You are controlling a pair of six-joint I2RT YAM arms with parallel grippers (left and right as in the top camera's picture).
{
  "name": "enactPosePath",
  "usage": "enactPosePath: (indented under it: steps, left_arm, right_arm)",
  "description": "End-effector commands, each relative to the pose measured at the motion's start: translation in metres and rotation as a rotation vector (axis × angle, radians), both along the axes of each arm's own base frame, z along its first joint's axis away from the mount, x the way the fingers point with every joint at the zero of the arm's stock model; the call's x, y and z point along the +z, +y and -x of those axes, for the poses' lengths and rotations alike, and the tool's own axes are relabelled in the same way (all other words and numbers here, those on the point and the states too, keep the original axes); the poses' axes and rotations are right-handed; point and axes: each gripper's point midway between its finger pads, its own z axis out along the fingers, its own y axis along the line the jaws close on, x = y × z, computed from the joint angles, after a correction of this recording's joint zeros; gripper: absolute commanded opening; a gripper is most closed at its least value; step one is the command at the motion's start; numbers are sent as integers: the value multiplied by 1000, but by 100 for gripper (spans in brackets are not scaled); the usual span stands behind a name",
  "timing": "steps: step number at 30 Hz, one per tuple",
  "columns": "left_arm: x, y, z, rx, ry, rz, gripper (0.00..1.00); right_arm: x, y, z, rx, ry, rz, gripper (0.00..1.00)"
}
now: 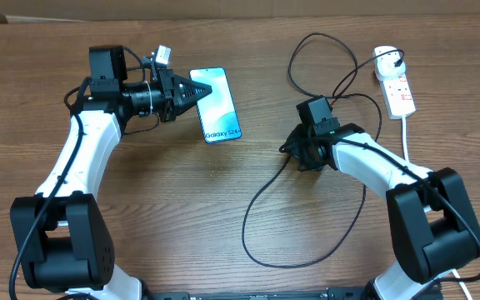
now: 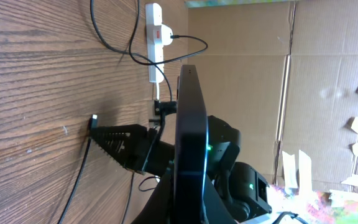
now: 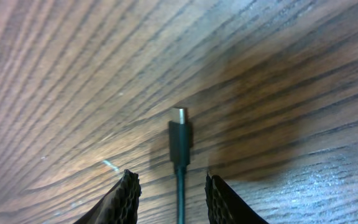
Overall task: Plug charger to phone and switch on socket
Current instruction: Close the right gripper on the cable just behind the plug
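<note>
The phone [image 1: 217,105], its light blue screen facing up, is held at its far left end by my left gripper [image 1: 197,90], which is shut on it. In the left wrist view the phone [image 2: 191,112] shows edge-on between the jaws of my left gripper [image 2: 190,199]. The charger cable [image 1: 261,196] loops over the table to a white plug [image 1: 385,57] in the socket [image 1: 399,90]. Its black connector tip [image 3: 179,134] lies on the wood. My right gripper [image 3: 174,186] is open, a finger on each side of the cable without touching it. That right gripper [image 1: 296,152] points down at the table.
The socket's thick white cord [image 1: 408,137] runs toward the front right, past my right arm [image 1: 382,167]. Cable loops lie behind my right gripper [image 1: 315,62] and in front of it. Cardboard walls [image 2: 272,81] stand past the table's edge.
</note>
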Motion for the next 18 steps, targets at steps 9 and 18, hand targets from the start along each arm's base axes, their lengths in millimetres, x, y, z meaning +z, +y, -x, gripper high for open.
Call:
enactPosePath:
  steps: [9, 18]
  left_arm:
    - [8, -4, 3, -21, 3, 27, 4]
    - [8, -4, 3, -21, 4, 27, 4]
  right_arm:
    - [-5, 3, -5, 0, -4, 6, 27]
    - [-13, 3, -4, -4, 11, 10, 27]
